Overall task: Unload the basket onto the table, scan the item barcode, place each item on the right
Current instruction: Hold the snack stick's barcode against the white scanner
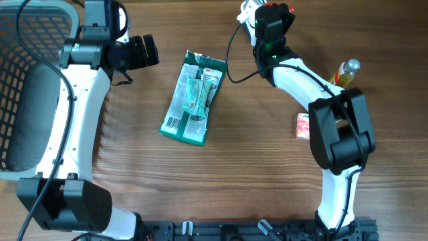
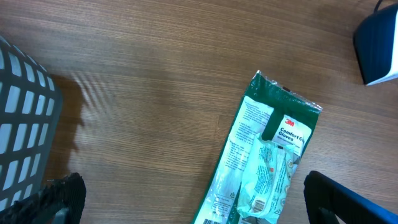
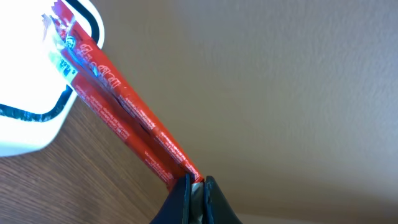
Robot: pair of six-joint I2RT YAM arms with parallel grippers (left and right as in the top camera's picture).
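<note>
Two white-and-black arms: left arm (image 1: pixel 83 100), right arm (image 1: pixel 294 73). Two grippers: left gripper (image 1: pixel 148 51), right gripper (image 3: pixel 198 182). One green glove packet (image 1: pixel 193 98) near the middle of the table (image 1: pixel 254 181). One red packet (image 3: pixel 124 112), long and thin. One small red-and-white box (image 1: pixel 303 126) and one bottle (image 1: pixel 344 71) with a silver cap, both toward the table's right edge. One grey mesh basket (image 1: pixel 27 40) at the far left corner. One white device (image 3: pixel 25 124) with a black outline.

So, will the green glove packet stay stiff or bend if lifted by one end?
Probably it bends: the green glove packet looks like thin crinkled film around soft gloves. It lies flat, so rolling seems unlikely. The glossy film may slip.
</note>
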